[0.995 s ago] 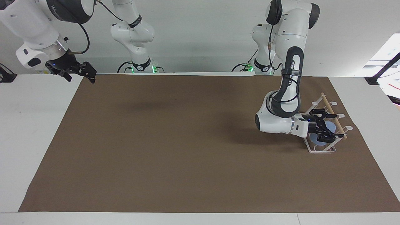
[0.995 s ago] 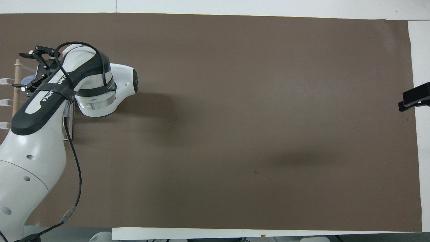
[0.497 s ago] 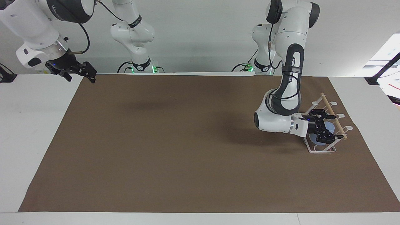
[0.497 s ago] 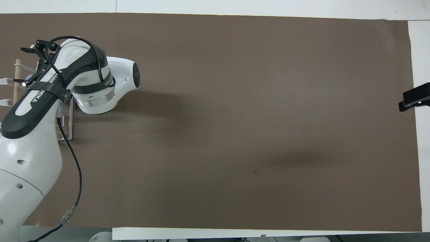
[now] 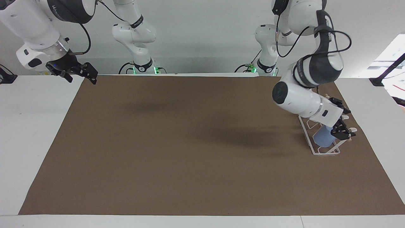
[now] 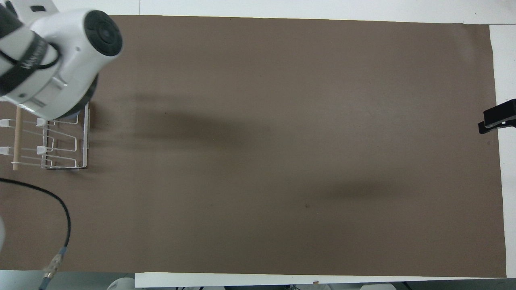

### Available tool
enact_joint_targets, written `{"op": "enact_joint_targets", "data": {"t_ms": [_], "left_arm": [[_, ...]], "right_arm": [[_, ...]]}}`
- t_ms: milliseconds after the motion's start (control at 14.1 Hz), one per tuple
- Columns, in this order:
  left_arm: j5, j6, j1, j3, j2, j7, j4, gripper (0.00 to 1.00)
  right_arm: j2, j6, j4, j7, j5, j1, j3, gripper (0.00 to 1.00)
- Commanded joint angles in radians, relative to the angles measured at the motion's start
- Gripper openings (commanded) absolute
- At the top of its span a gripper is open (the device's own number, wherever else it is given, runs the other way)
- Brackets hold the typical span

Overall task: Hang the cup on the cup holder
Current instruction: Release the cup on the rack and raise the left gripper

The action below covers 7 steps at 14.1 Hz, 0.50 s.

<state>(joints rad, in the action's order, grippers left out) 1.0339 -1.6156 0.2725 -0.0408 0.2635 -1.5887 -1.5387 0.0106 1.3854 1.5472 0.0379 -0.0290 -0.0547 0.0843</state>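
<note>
Hanging on the cup holder [image 5: 308, 133], the cup [image 5: 322, 137] sits just under the wide-spread left end effector [image 5: 343, 122].

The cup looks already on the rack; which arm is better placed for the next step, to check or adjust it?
Left. The left gripper is open over the cup holder beside the cup; the right gripper waits at the table's other end.

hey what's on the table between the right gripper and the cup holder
Nothing: in the facing view only bare brown mat lies between the waiting right gripper and the cup holder, where the cup hangs.
</note>
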Motion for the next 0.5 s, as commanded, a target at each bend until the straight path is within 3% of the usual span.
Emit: {"op": "enact_joint_targets", "data": {"t_ms": [0, 142, 426], "left_arm": [[-0.160, -0.035, -0.064, 0.001, -0.097, 0.239, -0.009, 1.00], [-0.294, -0.039, -0.125, 0.001, -0.157, 0.440, -0.008, 1.00], [-0.653, -0.040, -0.209, 0.001, -0.187, 0.960, -0.008, 1.00]], "right_arm": [[-0.020, -0.002, 0.022, 0.019, -0.012, -0.002, -0.003, 0.99], [-0.020, -0.002, 0.022, 0.019, -0.012, -0.002, -0.003, 0.99], [-0.020, -0.002, 0.022, 0.019, -0.012, -0.002, -0.003, 0.99]]}}
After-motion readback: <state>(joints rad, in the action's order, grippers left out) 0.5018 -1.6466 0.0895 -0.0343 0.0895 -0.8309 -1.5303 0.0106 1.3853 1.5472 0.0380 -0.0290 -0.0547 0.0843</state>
